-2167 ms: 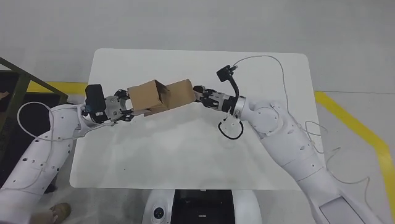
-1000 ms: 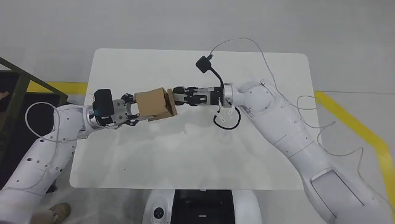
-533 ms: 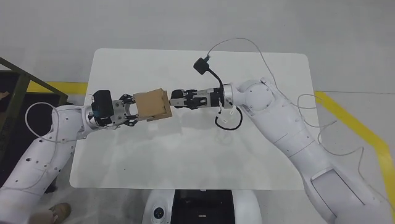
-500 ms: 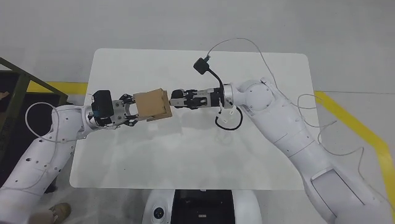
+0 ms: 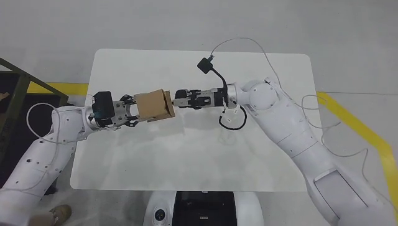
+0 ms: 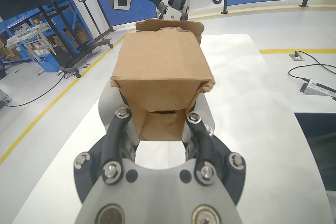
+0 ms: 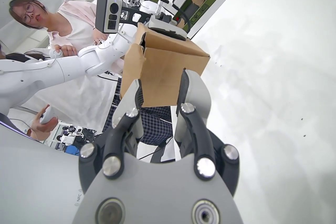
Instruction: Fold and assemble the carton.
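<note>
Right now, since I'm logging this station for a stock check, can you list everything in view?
Brown cardboard carton: one, brown, held over the table between the two tools.
White rounded table: one, white, under both arms.
Yellow floor line: two stretches, yellow, on the grey floor at both sides of the table.
Green metal frame: one, dark green, on the floor beside the left arm.
Left tool: one, black and grey, shut on the carton's near flaps.
Right tool: one, black and grey, open at the carton's opposite end.
</note>
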